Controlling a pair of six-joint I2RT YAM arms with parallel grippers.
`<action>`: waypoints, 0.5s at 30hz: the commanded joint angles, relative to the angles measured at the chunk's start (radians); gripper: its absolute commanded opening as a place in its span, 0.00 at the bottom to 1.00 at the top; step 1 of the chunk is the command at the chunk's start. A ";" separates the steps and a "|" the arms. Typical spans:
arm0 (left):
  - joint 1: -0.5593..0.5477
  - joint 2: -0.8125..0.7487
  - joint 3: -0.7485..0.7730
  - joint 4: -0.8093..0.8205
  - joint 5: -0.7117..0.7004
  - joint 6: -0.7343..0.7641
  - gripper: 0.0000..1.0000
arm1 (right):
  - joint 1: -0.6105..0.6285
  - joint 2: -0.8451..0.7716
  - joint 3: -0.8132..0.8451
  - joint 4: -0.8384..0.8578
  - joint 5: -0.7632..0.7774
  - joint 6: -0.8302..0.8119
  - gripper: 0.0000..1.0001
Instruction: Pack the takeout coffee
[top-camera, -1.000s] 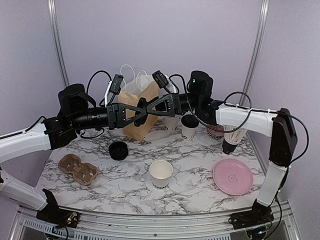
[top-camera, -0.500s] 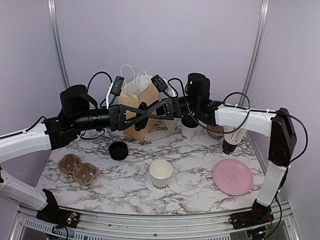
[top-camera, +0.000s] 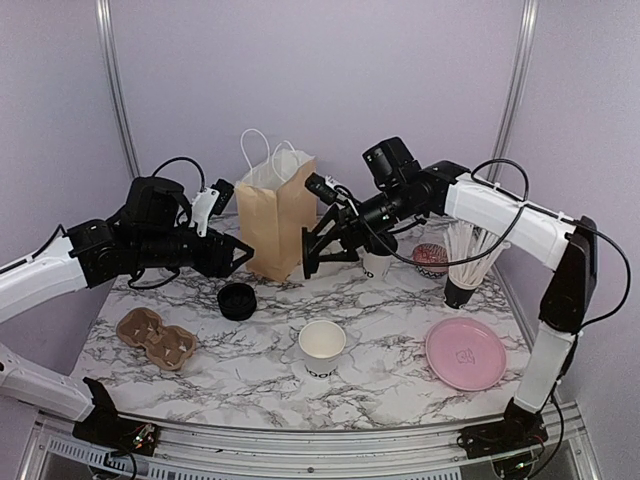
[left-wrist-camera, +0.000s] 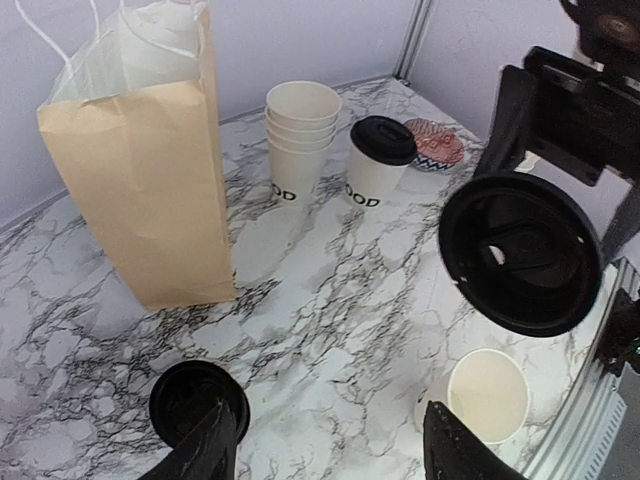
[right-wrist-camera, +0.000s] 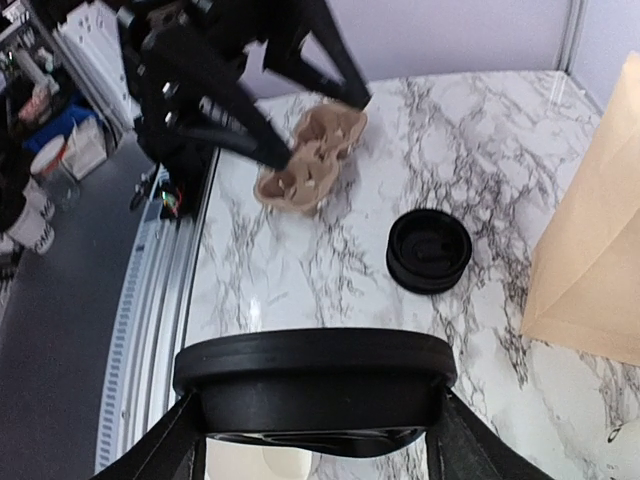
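So the right claw (right-wrist-camera: 318, 400) is clamped on a loose round black plastic lid (left-wrist-camera: 520, 250), and the left claw (left-wrist-camera: 330, 452) hangs open, empty. The lidded white paper coffee cup (left-wrist-camera: 378, 160) stands upright on the marble counter (left-wrist-camera: 330, 300), ahead of the left claw. It's probably light with squishy walls, so I'd grab it gently mid-body, below the lid.

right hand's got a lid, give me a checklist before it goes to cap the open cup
1. Black plastic lid clamped in right hand: ok.
2. Left hand open, clear of the lid: ok.
3. Lidless white paper cup upright, mouth unobstructed: ok.
4. Lid level above that cup: not ok; held on edge, up beside the brown paper bag.
5. Bag standing, top open: ok.
6. Lidded white paper cup upright on the table: ok.
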 joint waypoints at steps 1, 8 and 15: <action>0.024 -0.012 -0.052 -0.033 -0.099 0.079 0.64 | 0.064 0.030 0.049 -0.392 0.195 -0.298 0.60; 0.072 -0.030 -0.125 0.027 -0.036 0.077 0.64 | 0.127 0.021 0.038 -0.489 0.308 -0.355 0.59; 0.075 -0.049 -0.140 0.027 -0.012 0.077 0.64 | 0.181 0.049 0.050 -0.567 0.406 -0.385 0.57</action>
